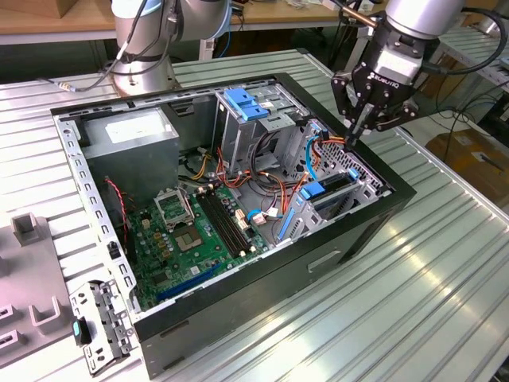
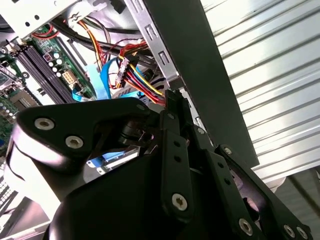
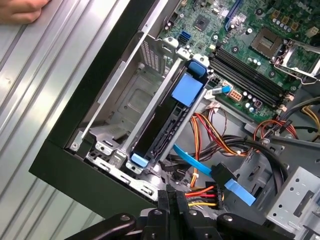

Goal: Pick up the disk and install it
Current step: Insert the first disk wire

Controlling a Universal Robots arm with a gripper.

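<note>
The ribbed metal desk [image 1: 445, 263] carries one open black computer case [image 1: 334, 239] lying on its side across the middle of the exterior view, and one arm comes down from the upper right of that frame, its grey wrist tilted so that the black hand [image 1: 358, 131] points down and slightly leftward over the case's far right corner. The fingers [image 3: 172, 200] are nearly closed with a small gap between them and most likely something held, their tips just above a bundle of red, yellow and orange wires ending in one black connector [image 3: 212, 192] at the lower middle of the first wrist view; whether they hold it I cannot tell. Inside the case one green motherboard [image 1: 191, 231] fills the lower left, one grey power supply box [image 1: 131, 139] with a white sticker sits at the upper left, and one tall grey cage [image 1: 238, 131] topped by a blue handle [image 1: 242, 103] stands at the centre top. The disk [image 1: 330, 191] sits slotted on edge in the bay at the case's right end, below and to the left of the hand in the exterior view; in the first wrist view its blue carrier rail [image 3: 187, 90] runs diagonally through the middle of the frame. One small metal bracket [image 1: 99, 318] lies on the desk at the lower left
</note>
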